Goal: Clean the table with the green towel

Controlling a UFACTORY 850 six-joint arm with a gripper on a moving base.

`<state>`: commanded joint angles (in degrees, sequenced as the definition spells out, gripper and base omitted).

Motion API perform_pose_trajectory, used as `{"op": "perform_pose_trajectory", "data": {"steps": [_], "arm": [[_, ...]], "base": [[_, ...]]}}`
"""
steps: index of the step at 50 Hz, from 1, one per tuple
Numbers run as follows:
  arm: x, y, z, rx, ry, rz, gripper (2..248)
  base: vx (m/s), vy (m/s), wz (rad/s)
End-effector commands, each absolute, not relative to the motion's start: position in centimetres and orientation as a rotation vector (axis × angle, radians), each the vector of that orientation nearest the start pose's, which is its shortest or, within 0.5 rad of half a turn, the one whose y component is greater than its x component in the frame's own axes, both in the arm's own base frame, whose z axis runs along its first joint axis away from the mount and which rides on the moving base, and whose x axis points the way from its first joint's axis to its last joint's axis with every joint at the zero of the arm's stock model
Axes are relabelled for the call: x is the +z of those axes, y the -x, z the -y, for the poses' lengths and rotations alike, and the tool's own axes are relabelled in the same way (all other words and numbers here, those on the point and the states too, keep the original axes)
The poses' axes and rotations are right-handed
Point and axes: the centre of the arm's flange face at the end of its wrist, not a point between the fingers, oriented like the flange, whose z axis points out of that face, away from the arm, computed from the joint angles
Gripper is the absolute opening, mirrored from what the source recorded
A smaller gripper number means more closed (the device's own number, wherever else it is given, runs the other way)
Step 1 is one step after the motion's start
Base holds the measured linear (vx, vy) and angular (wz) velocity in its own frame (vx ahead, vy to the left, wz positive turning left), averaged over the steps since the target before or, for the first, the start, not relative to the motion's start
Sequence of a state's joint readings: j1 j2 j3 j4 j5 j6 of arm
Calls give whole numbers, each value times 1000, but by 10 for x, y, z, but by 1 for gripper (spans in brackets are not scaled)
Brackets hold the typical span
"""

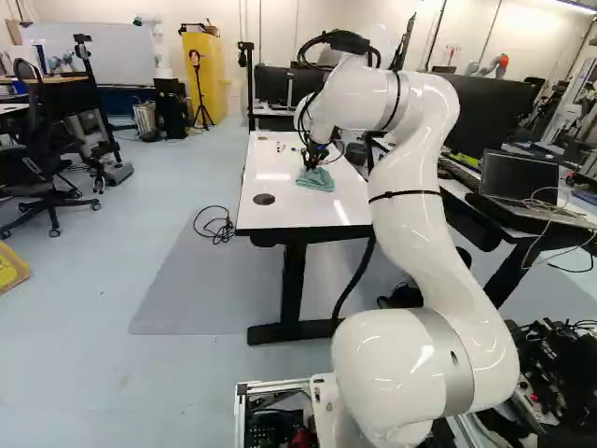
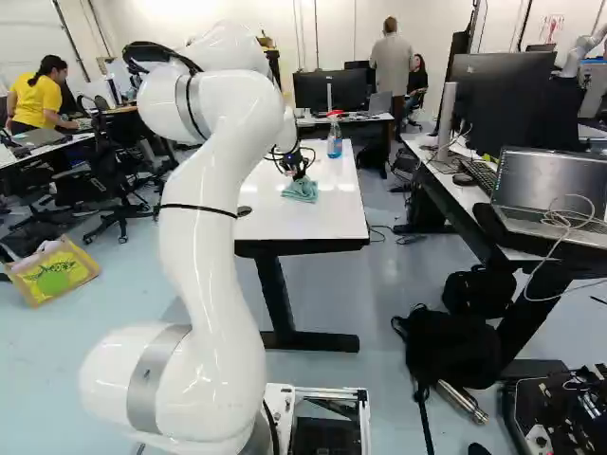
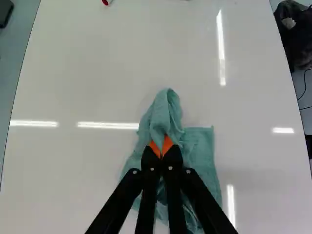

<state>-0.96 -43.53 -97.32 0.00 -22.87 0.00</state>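
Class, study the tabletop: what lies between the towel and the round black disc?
Nothing: the stretch of white tabletop from the towel to the disc is bare, as the left base view shows.

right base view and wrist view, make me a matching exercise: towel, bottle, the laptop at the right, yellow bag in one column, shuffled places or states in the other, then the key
Column one
1. green towel
2. bottle with the red top
3. laptop at the right of the right base view
4. yellow bag

Column two
a. open, with a pale cable draped over it
b. standing on the white table, beyond the towel
c. on the floor, at the left of the right base view
d. pinched in the end effector

Right pairs: 1-d, 2-b, 3-a, 4-c
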Motion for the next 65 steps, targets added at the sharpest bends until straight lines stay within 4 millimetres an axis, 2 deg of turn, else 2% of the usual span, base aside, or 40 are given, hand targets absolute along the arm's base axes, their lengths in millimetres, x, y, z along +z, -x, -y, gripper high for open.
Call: {"op": "perform_pose_trajectory", "data": {"steps": [17, 38, 49, 65], "arm": [[442, -719, 2, -789, 3041, -3, 24], [445, -683, 4, -732, 3056, -9, 24], [446, -669, 14, -713, 3064, -32, 24], [446, -674, 43, -723, 3071, -98, 24]], "base": [[0, 0, 0], [0, 0, 0], [0, 0, 0], [0, 0, 0]]}}
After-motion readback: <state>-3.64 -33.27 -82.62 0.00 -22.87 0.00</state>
